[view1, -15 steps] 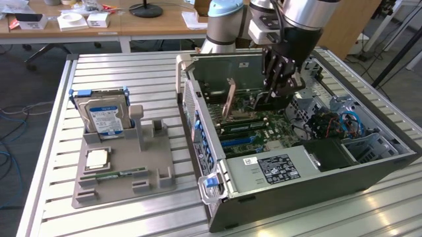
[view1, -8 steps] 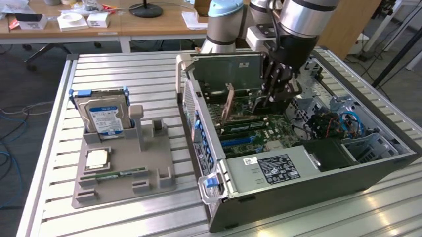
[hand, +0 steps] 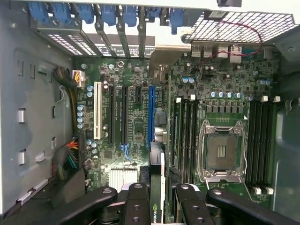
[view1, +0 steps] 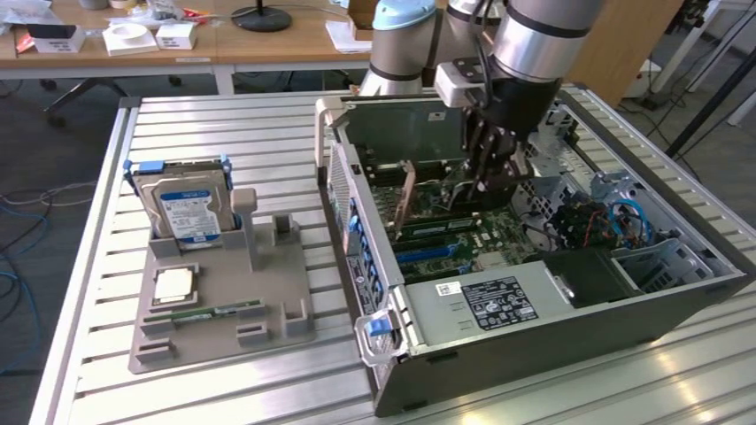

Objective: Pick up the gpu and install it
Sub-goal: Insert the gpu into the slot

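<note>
My gripper (hand: 159,206) reaches down into the open computer case (view1: 567,345) and is shut on the gpu (hand: 157,180). The card stands on edge between the two black fingers (hand: 137,204), with a green logo on its rim. It runs in line with the long blue slot (hand: 151,110) of the motherboard, and its silver bracket end (hand: 161,58) lies toward the row of blue latches at the case's rear wall. In the exterior view the gripper (view1: 488,181) hangs over the middle of the board, and the gpu (view1: 410,193) shows as a thin upright strip. Whether the card touches the slot is hidden.
On the exterior view's left, a grey holder (view1: 236,301) carries an upright hard drive (view1: 183,208), a processor chip (view1: 175,283) and a green memory stick (view1: 215,312). Inside the case are a processor socket (hand: 221,150), memory slots (hand: 185,136), cable bundles (hand: 70,157) and a power supply (view1: 497,301).
</note>
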